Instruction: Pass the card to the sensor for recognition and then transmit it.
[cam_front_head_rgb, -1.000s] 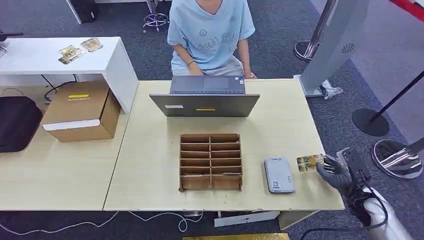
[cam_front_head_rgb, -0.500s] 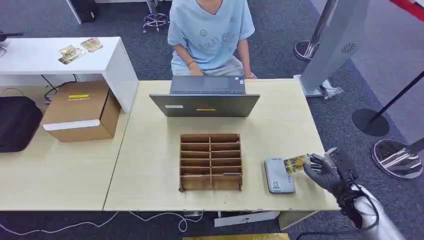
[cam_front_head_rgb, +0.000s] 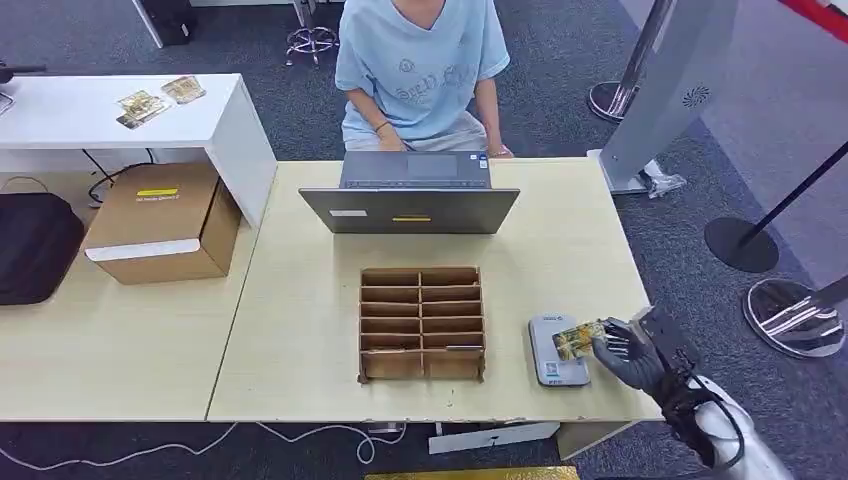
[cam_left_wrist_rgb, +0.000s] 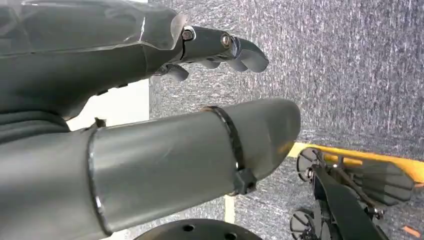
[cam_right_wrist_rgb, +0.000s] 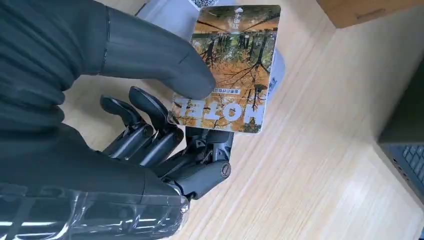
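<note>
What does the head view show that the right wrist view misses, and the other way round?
Head view alone: the person at the laptop, the cardboard divider tray, the cardboard box and two cards on the white side table. Right wrist view alone: the card's printed autumn-tree picture and lettering, and the thumb pressing it. Both: the right hand holding the card over the grey sensor, the wooden table and the laptop.
</note>
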